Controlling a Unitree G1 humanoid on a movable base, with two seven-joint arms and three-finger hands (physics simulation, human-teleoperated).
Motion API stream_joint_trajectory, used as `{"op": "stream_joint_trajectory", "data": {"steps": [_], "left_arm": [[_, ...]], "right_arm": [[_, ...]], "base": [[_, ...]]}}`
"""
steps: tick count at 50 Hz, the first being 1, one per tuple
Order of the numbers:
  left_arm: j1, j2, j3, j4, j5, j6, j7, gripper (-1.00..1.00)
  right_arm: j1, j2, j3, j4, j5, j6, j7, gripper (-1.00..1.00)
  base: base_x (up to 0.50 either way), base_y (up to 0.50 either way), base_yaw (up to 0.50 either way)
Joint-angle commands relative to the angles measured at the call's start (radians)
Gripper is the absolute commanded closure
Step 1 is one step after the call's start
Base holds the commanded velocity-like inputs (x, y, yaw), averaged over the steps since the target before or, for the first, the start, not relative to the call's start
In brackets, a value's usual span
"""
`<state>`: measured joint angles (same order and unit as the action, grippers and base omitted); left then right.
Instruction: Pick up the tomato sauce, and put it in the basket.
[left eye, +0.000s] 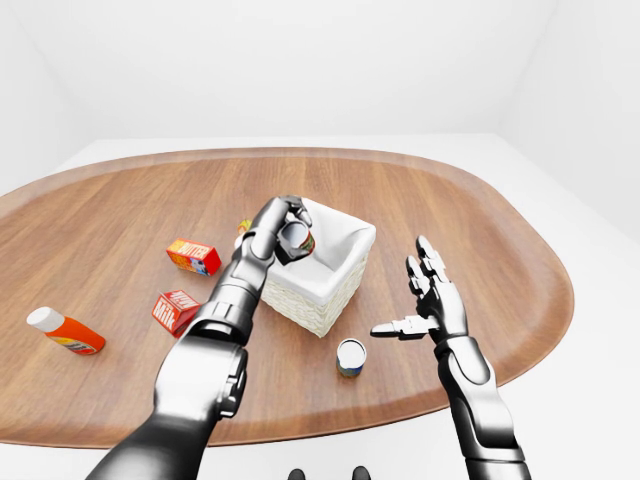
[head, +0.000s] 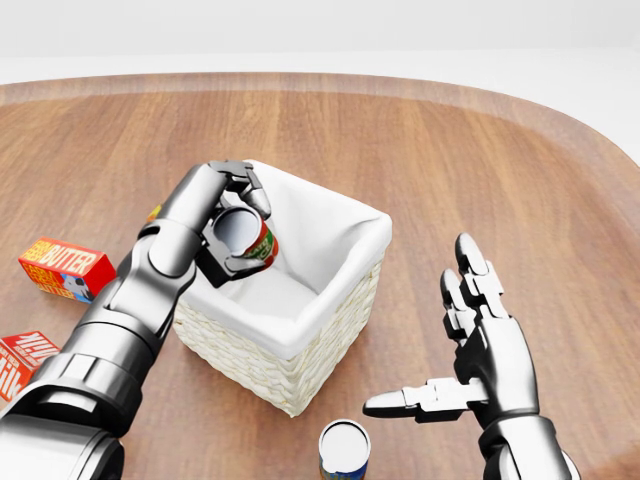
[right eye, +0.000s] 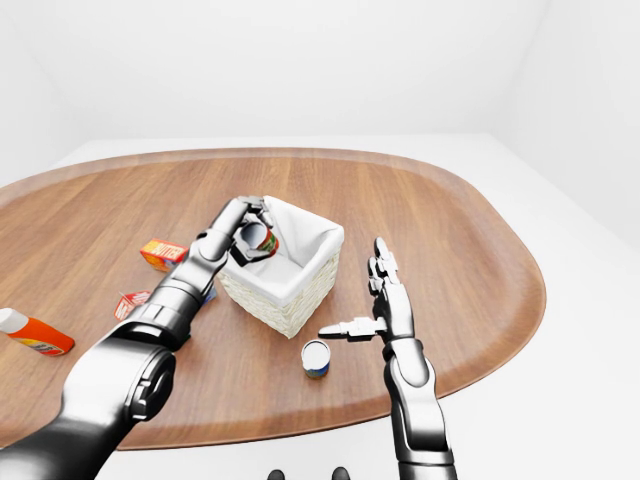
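At the head view's centre-left, my left hand (head: 228, 215) grips the tomato sauce (head: 247, 243) over the basket (head: 330, 300), release remaining; my right hand (head: 470, 355) hangs open, empty.

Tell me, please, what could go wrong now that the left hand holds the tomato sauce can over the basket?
The tomato sauce can lies tilted in the left hand, above the basket near its left rim. Released here, it might clip that rim and roll onto the table. The arm's withdrawal could also nudge the basket.
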<state>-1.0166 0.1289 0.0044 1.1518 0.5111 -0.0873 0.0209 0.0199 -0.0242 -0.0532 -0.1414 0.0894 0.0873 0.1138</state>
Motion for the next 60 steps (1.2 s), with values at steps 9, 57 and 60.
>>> {"op": "stream_joint_trajectory", "data": {"steps": [9,57,60], "left_arm": [[-0.014,-0.010,0.002,0.068,-0.009,0.000,0.040,1.00],[0.001,-0.004,0.009,0.051,-0.016,0.000,0.037,-1.00],[0.003,-0.001,0.011,0.028,-0.027,0.000,0.028,-1.00]], "right_arm": [[0.005,0.001,0.002,-0.006,0.000,0.000,0.001,-1.00],[0.001,0.000,0.000,-0.008,0.001,0.000,-0.001,-1.00],[0.001,0.000,0.001,-0.008,-0.001,0.000,-0.002,-1.00]], "base": [[0.00,0.00,0.00],[0.00,0.00,0.00],[0.00,0.00,0.00]]}}
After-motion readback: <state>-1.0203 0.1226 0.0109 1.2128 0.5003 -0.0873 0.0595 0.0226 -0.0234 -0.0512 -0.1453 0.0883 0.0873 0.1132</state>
